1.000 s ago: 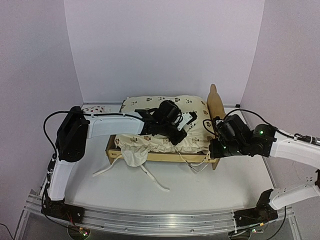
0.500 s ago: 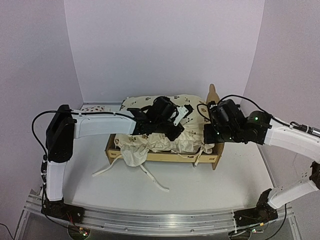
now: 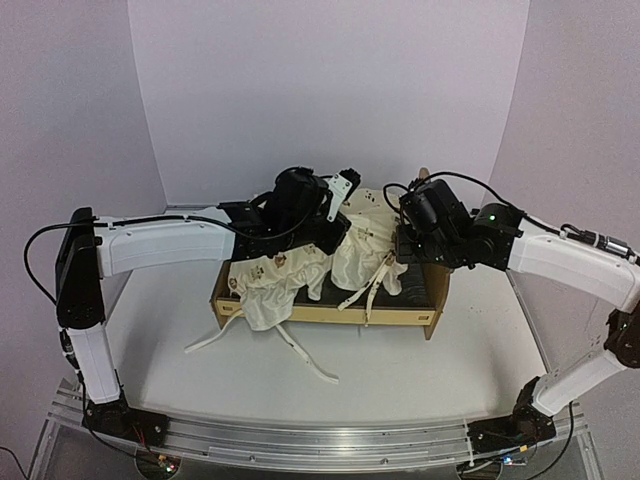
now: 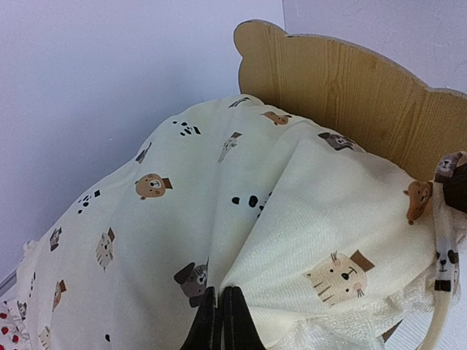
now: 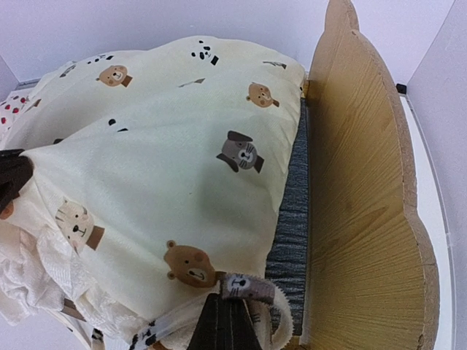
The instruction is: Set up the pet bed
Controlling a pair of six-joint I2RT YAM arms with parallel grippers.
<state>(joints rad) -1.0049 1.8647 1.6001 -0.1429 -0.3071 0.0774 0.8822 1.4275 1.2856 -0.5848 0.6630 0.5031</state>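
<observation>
The pet bed (image 3: 330, 314) is a light plywood frame in the middle of the table, with its bear-ear headboard (image 5: 357, 204) at the right end and its grey felt base (image 5: 292, 219) showing beside it. A cream animal-print cover (image 3: 366, 250) hangs above the bed, lifted in the middle. My left gripper (image 4: 221, 293) is shut on a fold of this cover. My right gripper (image 5: 232, 300) is shut on the cover's edge at a printed tie, close to the headboard. The cover's ruffled left part (image 3: 268, 300) droops over the front rail.
Long cream ties (image 3: 300, 355) trail from the cover onto the table in front of the bed. A white pillow with red strawberries (image 5: 14, 109) lies behind the bed at the left. Lilac walls close in the back and both sides.
Both arms have risen and moved toward the back, pulling the cover up off the bed. The left gripper has closed on the fabric, and the grey base is now uncovered at the right.
</observation>
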